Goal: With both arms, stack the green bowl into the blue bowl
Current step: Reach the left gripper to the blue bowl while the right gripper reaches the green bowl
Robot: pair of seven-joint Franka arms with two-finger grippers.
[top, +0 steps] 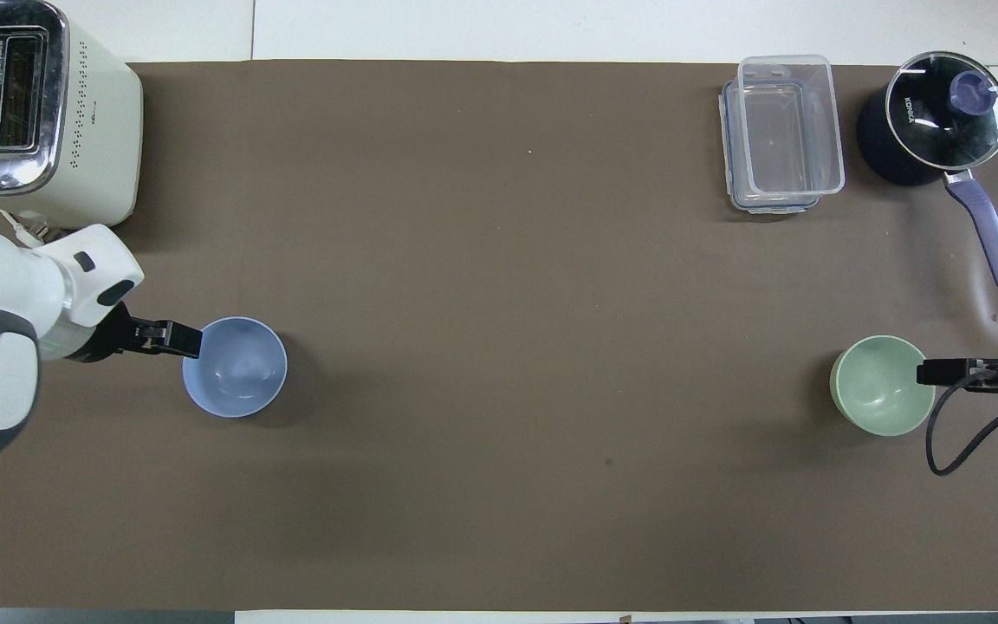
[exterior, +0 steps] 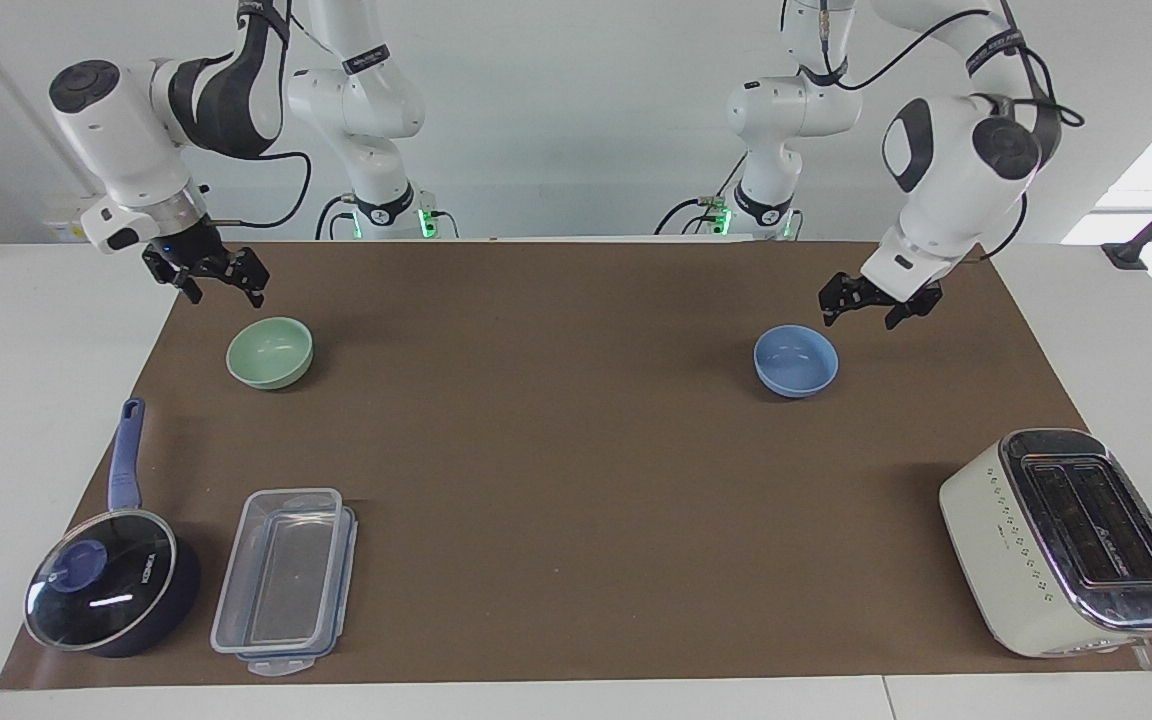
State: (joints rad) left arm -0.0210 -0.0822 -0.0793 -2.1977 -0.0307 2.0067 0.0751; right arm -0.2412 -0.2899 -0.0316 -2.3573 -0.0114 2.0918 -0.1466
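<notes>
The green bowl (exterior: 270, 352) (top: 882, 385) sits upright on the brown mat toward the right arm's end. The blue bowl (exterior: 795, 360) (top: 235, 367) sits upright toward the left arm's end. My right gripper (exterior: 224, 293) (top: 923, 373) is open and empty, hanging over the green bowl's rim on the right arm's side without touching it. My left gripper (exterior: 859, 320) (top: 191, 340) is open and empty, low over the blue bowl's rim on the left arm's side, apart from it.
A cream toaster (exterior: 1066, 540) (top: 31, 113) stands farther from the robots than the blue bowl. A dark blue saucepan with glass lid (exterior: 106, 590) (top: 941, 117) and a clear plastic container (exterior: 286, 580) (top: 780, 130) stand farther out than the green bowl.
</notes>
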